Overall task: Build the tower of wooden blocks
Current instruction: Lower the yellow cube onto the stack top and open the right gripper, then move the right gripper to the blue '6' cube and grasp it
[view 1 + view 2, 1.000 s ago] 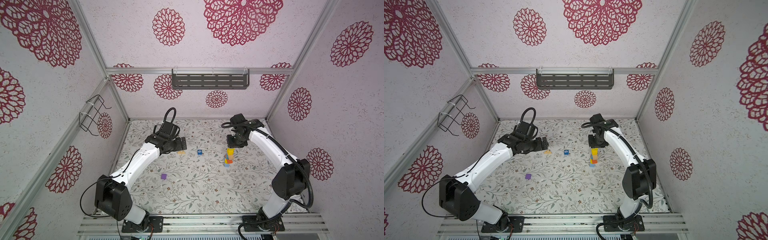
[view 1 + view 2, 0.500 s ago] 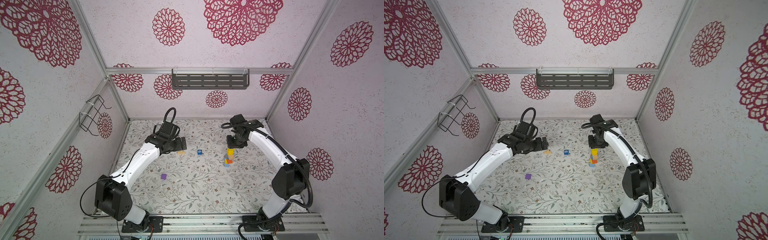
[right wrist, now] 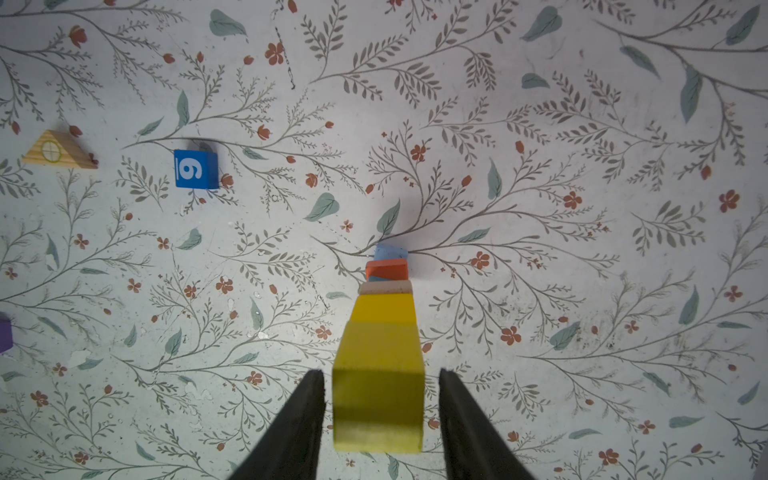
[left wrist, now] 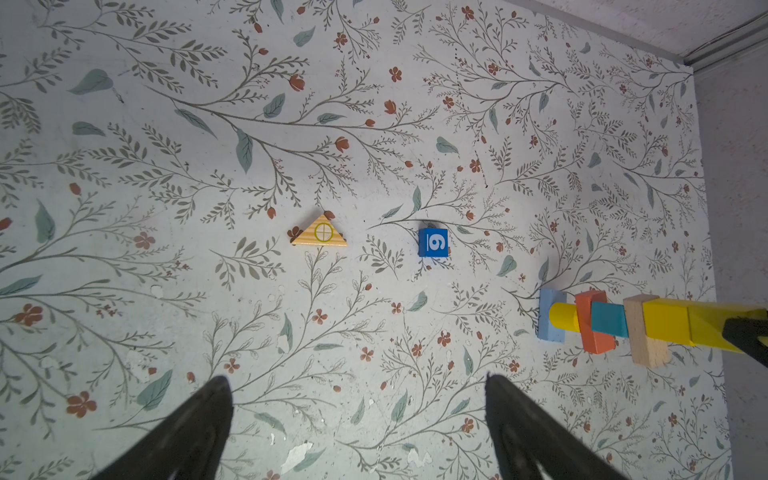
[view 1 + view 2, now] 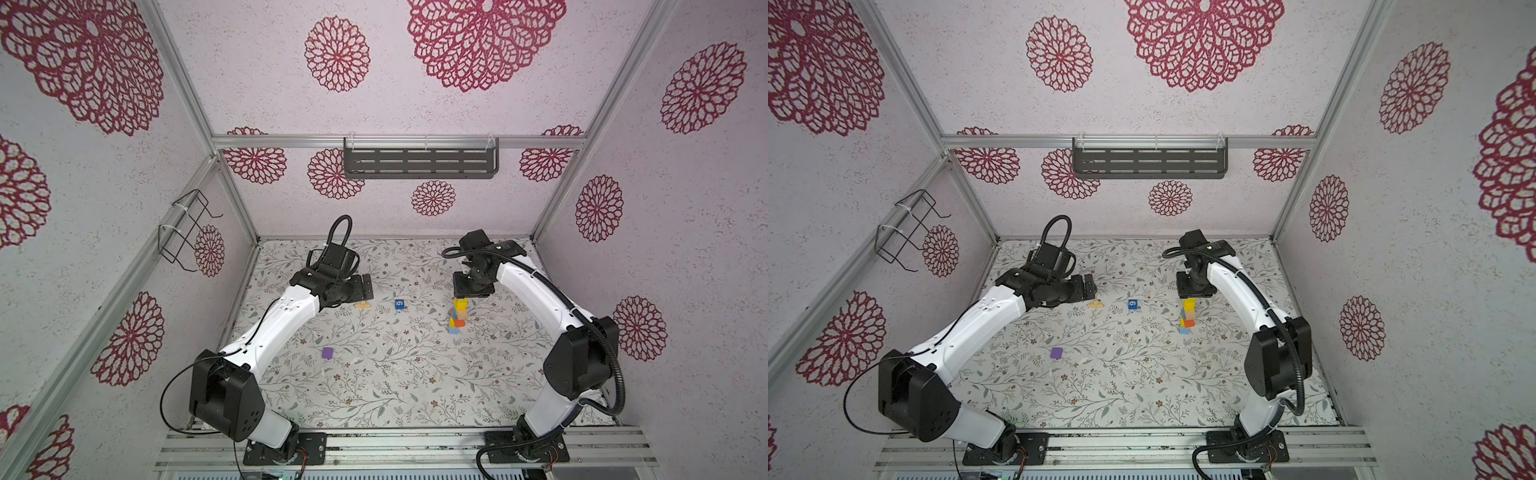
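The wood block tower stands right of centre on the floral mat: light blue at the base, then yellow, orange, teal, tan and two yellow blocks. My right gripper is open directly over it, one finger on each side of the top yellow block with a gap on both sides. My left gripper hangs wide open and empty above the mat. Near it lie a tan triangle and a blue cube marked "6".
A purple block lies alone on the mat nearer the front left. A dark slotted shelf hangs on the back wall and a wire basket on the left wall.
My right gripper's jaws have spread apart and let go of the top yellow block. The tower and the left arm have not moved.
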Robot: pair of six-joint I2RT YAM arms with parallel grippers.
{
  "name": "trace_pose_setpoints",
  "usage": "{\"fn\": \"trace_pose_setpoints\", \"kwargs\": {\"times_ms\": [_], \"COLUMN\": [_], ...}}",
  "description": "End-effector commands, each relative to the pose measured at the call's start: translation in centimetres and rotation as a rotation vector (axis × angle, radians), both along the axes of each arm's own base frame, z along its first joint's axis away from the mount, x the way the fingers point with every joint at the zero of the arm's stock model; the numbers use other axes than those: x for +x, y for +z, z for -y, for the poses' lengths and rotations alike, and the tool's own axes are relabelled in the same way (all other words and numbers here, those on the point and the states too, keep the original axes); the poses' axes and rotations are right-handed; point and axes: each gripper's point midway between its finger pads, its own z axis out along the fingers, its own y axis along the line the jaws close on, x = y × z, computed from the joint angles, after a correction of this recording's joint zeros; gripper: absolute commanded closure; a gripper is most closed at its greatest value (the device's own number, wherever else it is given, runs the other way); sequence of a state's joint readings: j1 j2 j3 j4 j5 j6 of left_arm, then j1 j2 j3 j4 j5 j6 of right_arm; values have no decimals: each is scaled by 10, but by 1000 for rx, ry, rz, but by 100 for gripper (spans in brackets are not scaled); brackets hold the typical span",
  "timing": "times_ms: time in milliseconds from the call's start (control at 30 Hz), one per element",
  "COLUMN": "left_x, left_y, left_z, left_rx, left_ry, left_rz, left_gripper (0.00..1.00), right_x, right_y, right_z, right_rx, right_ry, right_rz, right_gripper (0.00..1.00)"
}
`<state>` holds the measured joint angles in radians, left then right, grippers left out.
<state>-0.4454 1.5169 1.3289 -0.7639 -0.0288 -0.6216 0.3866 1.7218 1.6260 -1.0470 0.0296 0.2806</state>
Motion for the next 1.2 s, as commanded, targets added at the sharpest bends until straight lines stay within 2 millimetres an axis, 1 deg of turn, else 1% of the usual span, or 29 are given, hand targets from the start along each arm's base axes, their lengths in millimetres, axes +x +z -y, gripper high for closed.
{"fn": "trace_pose_setpoints", "kwargs": {"times_ms": [0,67,200,367,467,533,567,667,767,900,1033,1167], "left_x": [-1,-1,-2,-8,-14,-18,-21,-33,-44,-59,-78,-92], "left_y": [12,13,17,23,28,30,30,30,28,26,24,22], "left_z": [0,0,-1,-6,-11,-16,-18,-28,-42,-63,-87,-105], "left_rx": [-15,-14,-13,-6,-3,3,8,24,41,34,38,31], "left_ry": [9,9,7,11,19,26,29,37,55,98,147,185], "left_rz": [31,34,44,57,67,70,70,59,45,33,7,-9], "left_gripper": [3,3,3,3,3,3,3,3,3,3,3,3], "right_x": [-1,-1,0,0,4,7,9,15,21,31,39,46], "right_y": [14,18,34,59,77,86,91,102,109,103,83,54], "right_z": [7,9,13,14,14,13,10,-7,-34,-73,-111,-137], "right_rx": [-11,-18,-33,-33,-34,-65,-69,-58,-50,-31,3,23], "right_ry": [-11,-13,-13,-2,-5,-13,-11,5,38,84,126,141], "right_rz": [31,39,74,112,145,167,179,201,215,209,177,136], "right_gripper": [49,44,38,37,37,38,38,38,38,38,39,41]}}
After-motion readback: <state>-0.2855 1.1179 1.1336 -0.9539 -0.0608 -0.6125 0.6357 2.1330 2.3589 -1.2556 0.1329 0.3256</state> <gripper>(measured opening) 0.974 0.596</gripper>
